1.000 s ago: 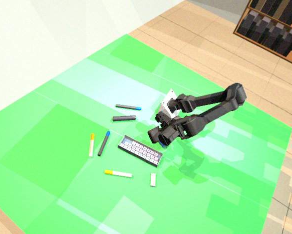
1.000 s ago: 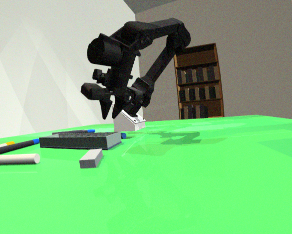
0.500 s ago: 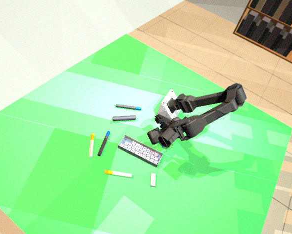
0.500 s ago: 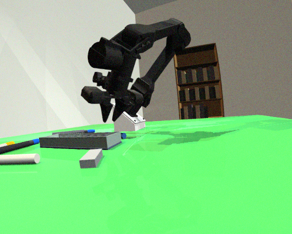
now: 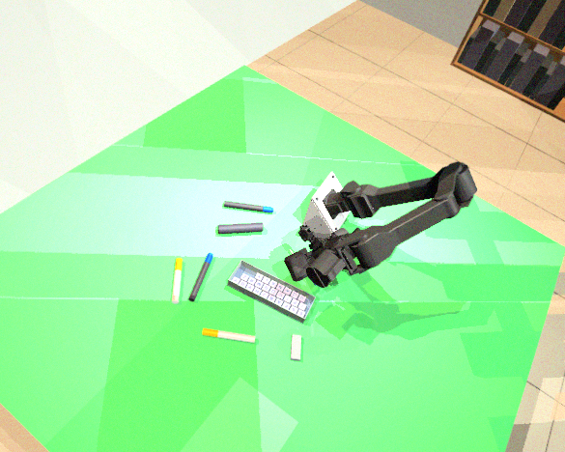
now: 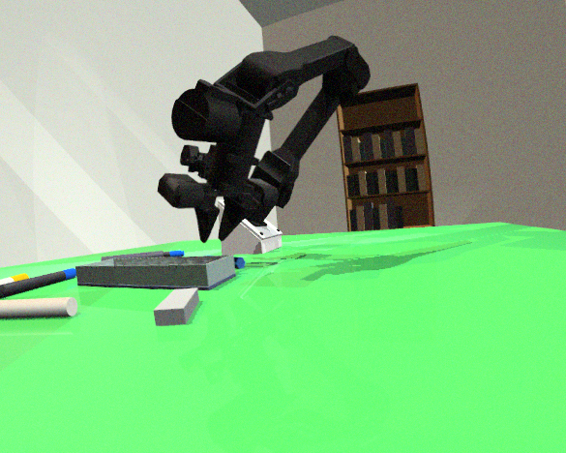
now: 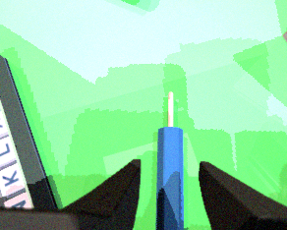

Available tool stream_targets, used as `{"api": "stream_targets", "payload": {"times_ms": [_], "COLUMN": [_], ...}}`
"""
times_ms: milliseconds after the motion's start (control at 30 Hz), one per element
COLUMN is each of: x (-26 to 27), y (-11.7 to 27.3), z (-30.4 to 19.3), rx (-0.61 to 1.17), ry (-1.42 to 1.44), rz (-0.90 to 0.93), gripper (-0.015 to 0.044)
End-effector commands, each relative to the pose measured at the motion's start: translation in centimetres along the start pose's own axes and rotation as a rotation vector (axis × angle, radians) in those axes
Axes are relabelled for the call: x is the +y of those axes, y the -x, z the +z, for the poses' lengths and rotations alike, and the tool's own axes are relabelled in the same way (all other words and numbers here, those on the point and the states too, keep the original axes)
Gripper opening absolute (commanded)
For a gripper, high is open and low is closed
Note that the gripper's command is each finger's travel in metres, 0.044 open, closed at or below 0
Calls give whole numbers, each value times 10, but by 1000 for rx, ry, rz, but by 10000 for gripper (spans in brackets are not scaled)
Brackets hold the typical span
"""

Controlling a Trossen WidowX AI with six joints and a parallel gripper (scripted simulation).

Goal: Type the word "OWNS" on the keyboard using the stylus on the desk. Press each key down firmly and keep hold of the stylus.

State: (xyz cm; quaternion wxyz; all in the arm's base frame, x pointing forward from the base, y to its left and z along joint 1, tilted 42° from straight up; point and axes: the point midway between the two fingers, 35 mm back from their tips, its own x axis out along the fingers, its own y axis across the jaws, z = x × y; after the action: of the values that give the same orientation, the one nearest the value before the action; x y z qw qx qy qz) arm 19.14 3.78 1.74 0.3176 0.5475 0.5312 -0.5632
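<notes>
The stylus [image 7: 170, 147] is a blue rod with a thin pale tip. It lies on the green desk beside the keyboard, and its blue end [image 6: 239, 262] shows past the keyboard in the exterior view. The keyboard [image 5: 270, 292] [image 6: 141, 274] [image 7: 17, 123] is a grey tray with white lettered keys; X, L and K show at the left of the wrist view. My gripper [image 6: 212, 240] [image 7: 169, 168] is open and empty above the stylus. In the wrist view the stylus lies lengthwise between the fingertips, its tip pointing away. The arm hides the stylus in the top view.
A white block [image 5: 296, 347] [image 6: 175, 307] lies near the keyboard. Two dark blue-ended pens [image 5: 248, 207] [image 5: 201, 277], a dark cylinder [image 5: 240, 228] and two white yellow-ended pens [image 5: 177, 282] [image 5: 234, 336] lie around the keyboard's far side. The arm's white base [image 5: 316, 218] stands behind the gripper.
</notes>
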Motion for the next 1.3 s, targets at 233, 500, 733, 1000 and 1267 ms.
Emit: {"api": "stream_targets", "payload": {"times_ms": [233,500,733,1000,1267], "x": [-3,-3,-3,-3,-3], "y": [-8,-11,-16,-20,-24], "z": [-4,-6,-9,-11,-14], "rx": [2,2,2,2,2], "ry": [-1,-1,-1,0,0], "rz": [-8,-8,-8,-8,-8], "gripper": [150,150,150,150,150]}}
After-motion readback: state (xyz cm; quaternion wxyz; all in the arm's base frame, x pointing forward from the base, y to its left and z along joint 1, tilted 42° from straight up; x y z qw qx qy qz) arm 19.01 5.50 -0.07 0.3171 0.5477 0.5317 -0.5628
